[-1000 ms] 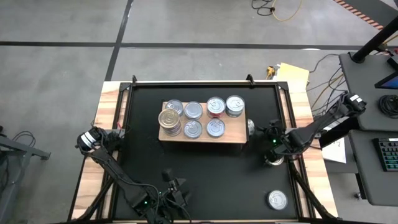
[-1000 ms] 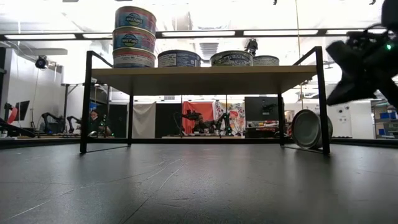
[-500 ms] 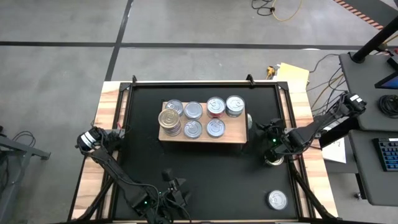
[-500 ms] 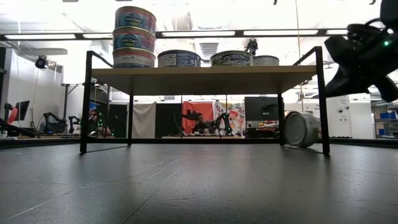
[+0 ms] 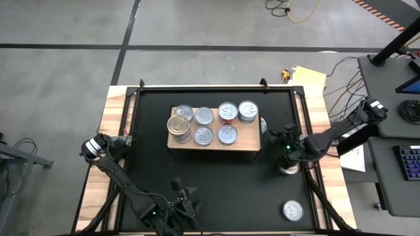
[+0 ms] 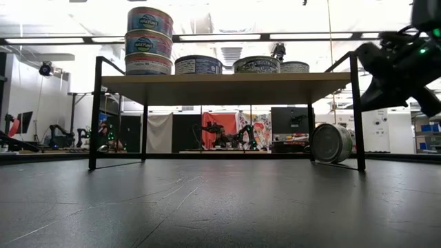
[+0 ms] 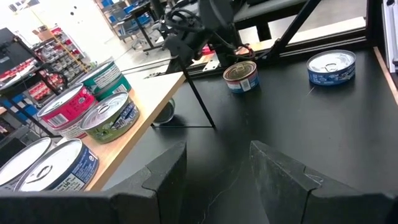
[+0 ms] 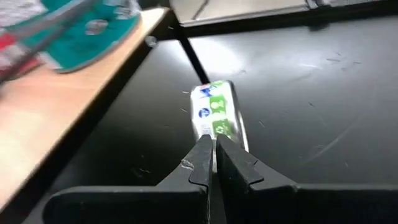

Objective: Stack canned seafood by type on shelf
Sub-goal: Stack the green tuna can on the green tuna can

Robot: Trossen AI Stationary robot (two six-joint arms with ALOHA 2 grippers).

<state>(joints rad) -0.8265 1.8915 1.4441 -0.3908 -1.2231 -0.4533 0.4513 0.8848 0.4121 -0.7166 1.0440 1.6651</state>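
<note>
The light-wood shelf [image 5: 216,147] stands mid-table with several cans on top; a stack of three [image 6: 149,40] is at its left end. One green-labelled can [image 8: 216,118] stands on its edge on the black mat by the shelf's right end [image 5: 264,125]. My right gripper [image 5: 275,136] is shut just near-right of it, fingertips [image 8: 205,152] pointing at its rim. Two more cans sit flat on the mat, one [image 5: 287,169] under the right arm, one [image 5: 293,210] near the front right corner. My left gripper [image 7: 217,174] waits open at the front edge [image 5: 178,188]. My right gripper's shut fingertips stand right at the near rim of the can on its edge [image 8: 214,138], slanting down from the table's right. I cannot tell whether they touch it.
The shelf's thin black legs [image 6: 357,110] stand close to the can on its edge. A black frame rail [image 5: 216,86] borders the mat. Bare mat lies in front of the shelf.
The can on its edge has rolled a little toward the table's far edge, along the shelf's right end, and has turned so more of its side shows in the low view. My right gripper has stayed beside it, tipping slightly.
</note>
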